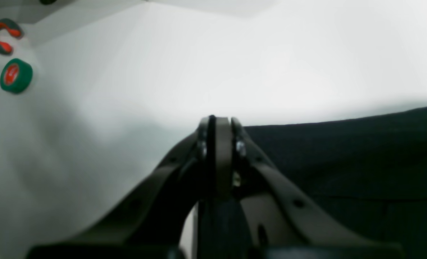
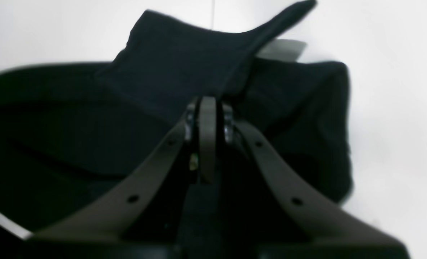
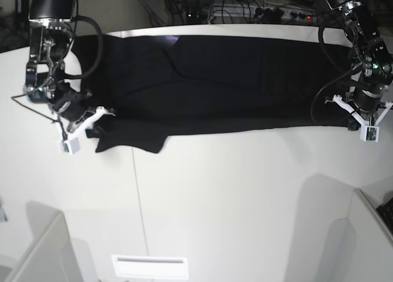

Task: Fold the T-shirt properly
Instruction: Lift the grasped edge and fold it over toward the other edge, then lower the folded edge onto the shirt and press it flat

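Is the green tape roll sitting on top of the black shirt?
No, the green tape roll sits on the bare white table, well apart from the T-shirt.

- A white table (image 3: 233,190) fills most of the base view, under even bright light.
- Behind its far edge lie tangled cables (image 3: 245,8).
- A green tape roll (image 1: 16,75) sits on it.

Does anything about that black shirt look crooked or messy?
Yes. The T-shirt lies in a long band, but its end by the right gripper is rumpled: a flap sticks up, showing a white tag.
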`<state>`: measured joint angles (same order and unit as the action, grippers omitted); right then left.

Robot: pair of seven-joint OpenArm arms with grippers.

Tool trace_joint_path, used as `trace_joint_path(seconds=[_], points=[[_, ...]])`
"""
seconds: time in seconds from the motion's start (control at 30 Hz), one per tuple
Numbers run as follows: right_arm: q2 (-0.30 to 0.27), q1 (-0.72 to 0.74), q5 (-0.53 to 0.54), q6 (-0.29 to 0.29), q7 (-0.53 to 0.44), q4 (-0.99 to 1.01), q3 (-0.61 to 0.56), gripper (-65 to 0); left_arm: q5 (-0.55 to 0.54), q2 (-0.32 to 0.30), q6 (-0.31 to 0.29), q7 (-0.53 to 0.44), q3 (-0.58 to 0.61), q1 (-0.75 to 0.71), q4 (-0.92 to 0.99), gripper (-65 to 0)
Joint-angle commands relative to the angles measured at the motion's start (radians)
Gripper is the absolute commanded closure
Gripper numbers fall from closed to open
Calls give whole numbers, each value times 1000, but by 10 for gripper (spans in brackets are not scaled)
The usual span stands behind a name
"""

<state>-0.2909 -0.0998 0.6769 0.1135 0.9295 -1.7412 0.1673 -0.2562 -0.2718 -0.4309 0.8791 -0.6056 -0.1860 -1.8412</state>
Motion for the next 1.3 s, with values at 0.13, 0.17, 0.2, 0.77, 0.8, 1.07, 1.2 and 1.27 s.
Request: trace_joint_path(seconds=[0.13, 0.17, 0.2, 0.77, 0.8, 1.07, 1.2, 1.27], points=[[-15, -8, 5, 1, 59, -98, 61, 0, -2, -14, -101, -5, -64, 6, -45, 0], [-15, -11, 5, 1, 67, -111, 67, 0, 1, -14, -118, 25, -64, -2, -56, 0], [-15, -13, 5, 1, 75, -124, 70, 0, 1, -14, -119, 47, -63, -8, -67, 0], [40, -145, 7, 2, 135, -211, 142, 0, -1, -14, -122, 64, -121, -111, -110, 0], [40, -154, 7, 2, 135, -227, 142, 0, -1, -14, -122, 64, -122, -114, -110, 0], [40, -203, 7, 2, 136, -254, 140, 0, -1, -20, -124, 64, -127, -171, -114, 0], [40, -236, 25, 4, 136, -257, 142, 0, -1, -16, -124, 62, -127, -212, -128, 0], [35, -252, 77, 4, 133, -260, 143, 0, -1, -16, -124, 62, -127, -224, -127, 0]])
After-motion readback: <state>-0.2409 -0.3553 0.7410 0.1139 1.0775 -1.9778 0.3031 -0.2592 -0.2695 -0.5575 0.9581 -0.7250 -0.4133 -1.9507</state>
